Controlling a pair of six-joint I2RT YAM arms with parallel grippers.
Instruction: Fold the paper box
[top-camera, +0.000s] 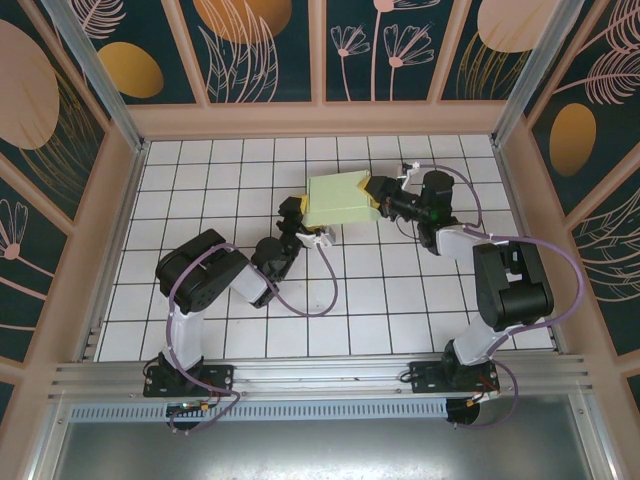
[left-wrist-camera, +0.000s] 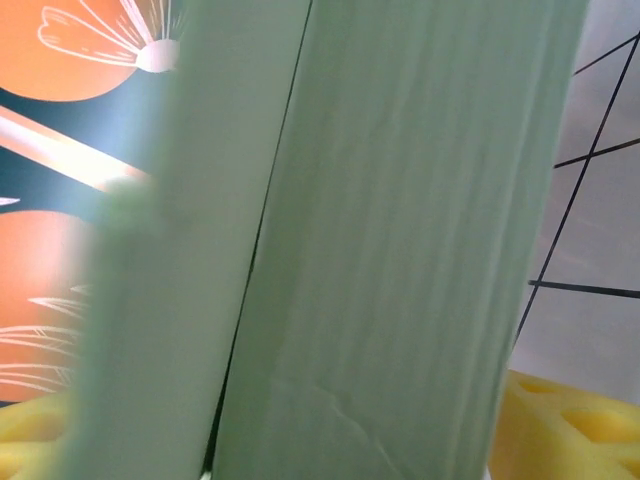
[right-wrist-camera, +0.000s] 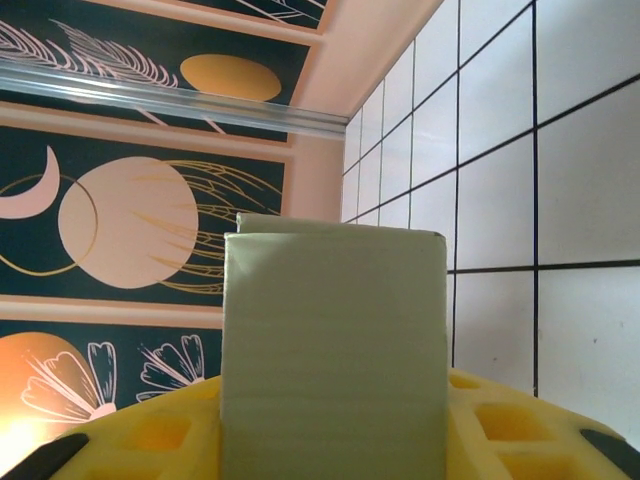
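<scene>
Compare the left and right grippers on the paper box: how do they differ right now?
The left gripper meets the paper box at its left near corner; the right gripper takes its right edge. The right gripper's yellow fingers press both sides of the box; the left gripper's fingers straddle it, but whether they clamp it cannot be told. Both have the box between yellow fingers.

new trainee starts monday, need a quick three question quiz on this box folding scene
1. True or false: the paper box touches the back wall.
2. Fill in: the right end effector is shut on the ___.
3. The pads of that end effector are: A yellow, B red, C blue.
Key: 1 false; 2 paper box; 3 A.
</scene>
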